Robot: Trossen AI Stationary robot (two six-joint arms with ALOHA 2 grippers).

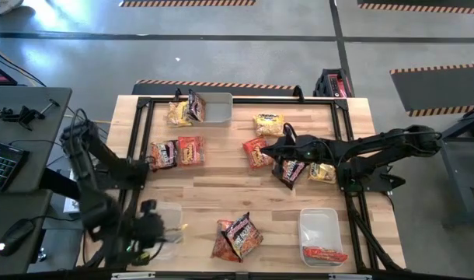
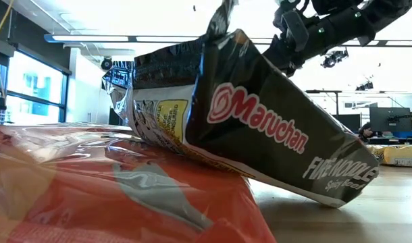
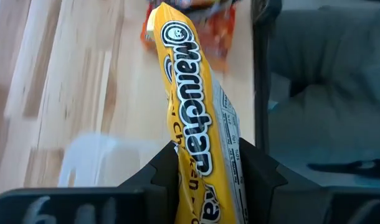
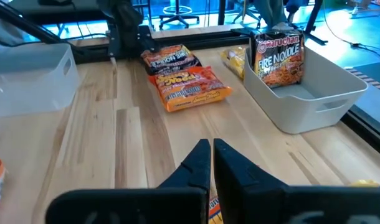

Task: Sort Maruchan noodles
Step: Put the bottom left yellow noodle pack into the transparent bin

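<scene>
Pale wood planks are making up the table (image 1: 221, 194) in the high view, and most of the sorting is looking unfinished. One grey bin at the far edge (image 1: 218, 108) is holding a dark packet with a yellow one against it, and the near-right bin (image 1: 318, 233) is holding one red-orange packet (image 1: 324, 253); the rest of the Maruchan noodles are lying loose: a pair left of centre (image 1: 177, 152), a pile at the near edge (image 1: 237, 236), and several around the right gripper (image 1: 287, 161). That gripper is hovering over a red-orange packet (image 1: 257, 152) and a dark one (image 1: 293, 169).

In the low view, a dark Fire Noodle packet (image 2: 260, 128) is leaning tilted on an orange packet (image 2: 111, 189), with a bright room of ceiling lights and windows behind.

In the left wrist view, the left gripper (image 3: 205, 165) is grasping a yellow packet (image 3: 193, 118) between its fingers (image 3: 162, 171), which are pinching it edge-on; beyond the fingertips a clear bin (image 3: 99, 158) is sitting on the wood (likely its destination).

In the right wrist view, the right gripper's fingers (image 4: 199, 165) are pressing clenched together, with a sliver of orange packet (image 4: 213, 208) showing beneath them; whether it is pinched I cannot tell. Ahead of the fingertips, packets and two bins are waiting.
</scene>
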